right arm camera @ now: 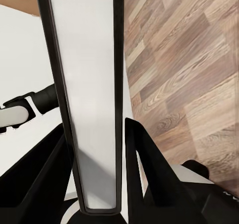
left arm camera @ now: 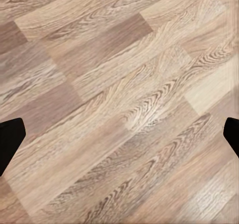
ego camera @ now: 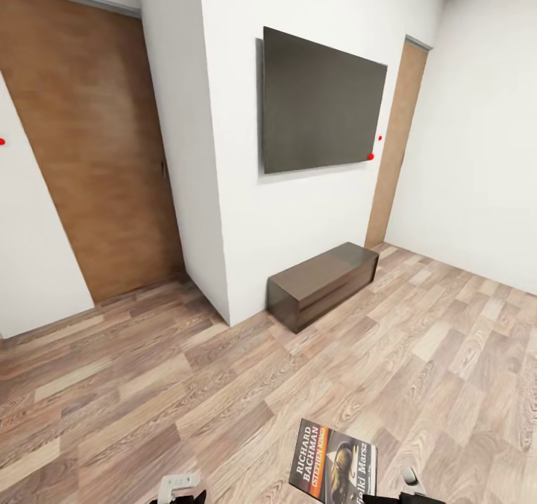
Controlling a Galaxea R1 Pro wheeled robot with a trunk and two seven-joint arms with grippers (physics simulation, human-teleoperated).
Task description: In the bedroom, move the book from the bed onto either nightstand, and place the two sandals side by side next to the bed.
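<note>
The thin paperback book with a dark cover, a golden shape and an orange band reading "Richard Bachman" is held up above the light brown wood-plank floor at the near edge of the head view, its cover facing the camera. In the right wrist view the same book is seen edge-on, a pale page block between dark covers, standing upright between the two black fingers of the right gripper, which press it from both sides near its lower end. The left gripper points down at bare floor; its dark fingers sit far apart at opposite edges of the wrist view, wide open with nothing between them.

Ahead, a big black wall screen hangs on a white wall, and a long low dark brown bench stands on the floor against the wall below it. A brown wooden door is to the left, and what seems to be another narrow door stands to the right of the screen
</note>
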